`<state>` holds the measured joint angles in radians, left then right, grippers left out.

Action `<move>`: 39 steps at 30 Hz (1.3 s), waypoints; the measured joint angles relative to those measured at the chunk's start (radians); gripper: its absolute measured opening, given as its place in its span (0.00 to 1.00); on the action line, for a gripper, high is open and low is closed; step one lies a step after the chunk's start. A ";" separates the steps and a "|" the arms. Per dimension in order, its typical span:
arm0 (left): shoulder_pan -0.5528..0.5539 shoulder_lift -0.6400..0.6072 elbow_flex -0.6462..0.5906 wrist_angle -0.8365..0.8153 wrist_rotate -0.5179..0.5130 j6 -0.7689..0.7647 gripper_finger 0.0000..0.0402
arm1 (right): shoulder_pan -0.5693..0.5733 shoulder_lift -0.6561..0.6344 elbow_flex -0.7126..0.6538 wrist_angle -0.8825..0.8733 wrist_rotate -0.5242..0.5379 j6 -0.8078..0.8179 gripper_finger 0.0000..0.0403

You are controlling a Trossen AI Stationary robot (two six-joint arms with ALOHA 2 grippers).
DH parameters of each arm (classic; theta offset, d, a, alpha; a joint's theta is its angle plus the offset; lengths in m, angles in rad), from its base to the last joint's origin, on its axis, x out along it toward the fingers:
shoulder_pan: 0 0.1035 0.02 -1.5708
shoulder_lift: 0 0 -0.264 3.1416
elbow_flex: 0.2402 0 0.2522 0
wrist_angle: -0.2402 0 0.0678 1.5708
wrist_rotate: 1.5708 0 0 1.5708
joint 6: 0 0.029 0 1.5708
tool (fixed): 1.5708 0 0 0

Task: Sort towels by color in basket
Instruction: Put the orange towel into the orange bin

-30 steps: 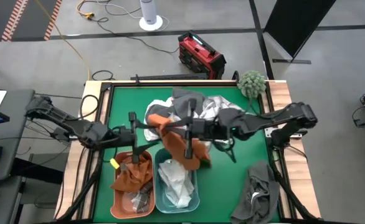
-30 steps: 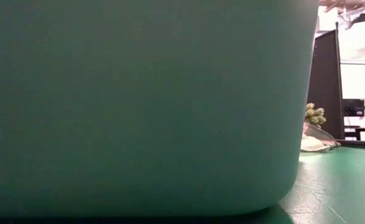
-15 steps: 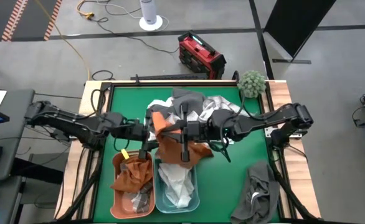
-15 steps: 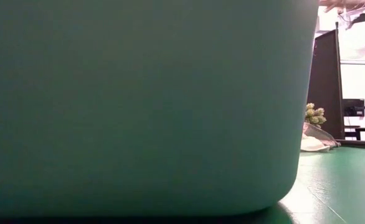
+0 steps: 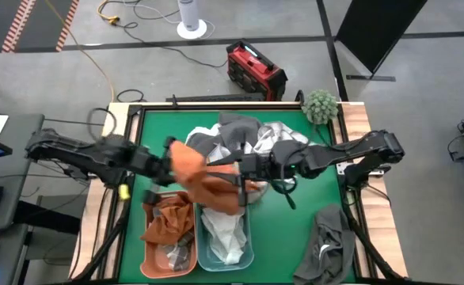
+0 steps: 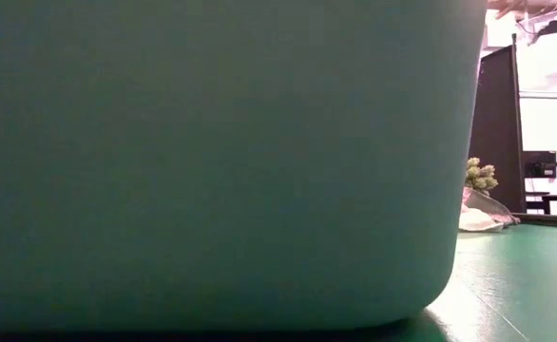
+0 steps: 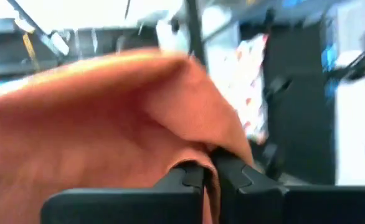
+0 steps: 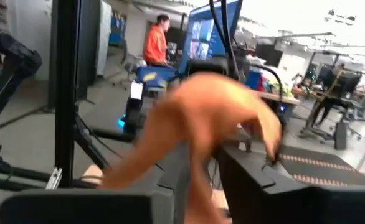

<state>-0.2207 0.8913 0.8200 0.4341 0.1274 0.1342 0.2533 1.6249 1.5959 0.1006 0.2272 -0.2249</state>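
The left gripper (image 5: 167,150), at nine o'clock from table centre, is clamped on the rust-orange towel (image 5: 208,184), which hangs above the baskets. The right gripper (image 5: 244,168), at centre, stands partly parted with the cloth between its fingers (image 8: 257,177).

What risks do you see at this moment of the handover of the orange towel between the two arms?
1. The rust-orange towel hangs over the teal bin of white towels, not the orange bin; a slip could missort it.
2. The left gripper pinches only a thin fold, so the towel may pull free.
3. The right gripper is beside the unsorted pile; the towel could snag there.
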 joint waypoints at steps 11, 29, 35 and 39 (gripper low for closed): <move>-0.026 -0.302 0.015 -0.070 0.093 -0.276 0.00 | 0.025 -0.034 0.000 -0.355 0.164 0.194 0.40; -0.027 -0.248 0.049 0.266 0.539 -0.319 0.01 | -0.029 -0.033 0.000 -0.487 0.277 0.305 0.40; -0.027 -0.122 0.049 0.510 0.420 -0.390 0.01 | -0.041 -0.033 0.000 -0.530 0.276 0.345 0.40; -0.026 -0.074 0.049 0.544 0.401 -0.410 0.02 | -0.031 -0.033 0.000 -0.538 0.276 0.349 0.40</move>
<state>-0.2471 0.8172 0.8688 0.9776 0.5289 -0.2761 0.2228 1.5921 1.5963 -0.4375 0.5036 0.1238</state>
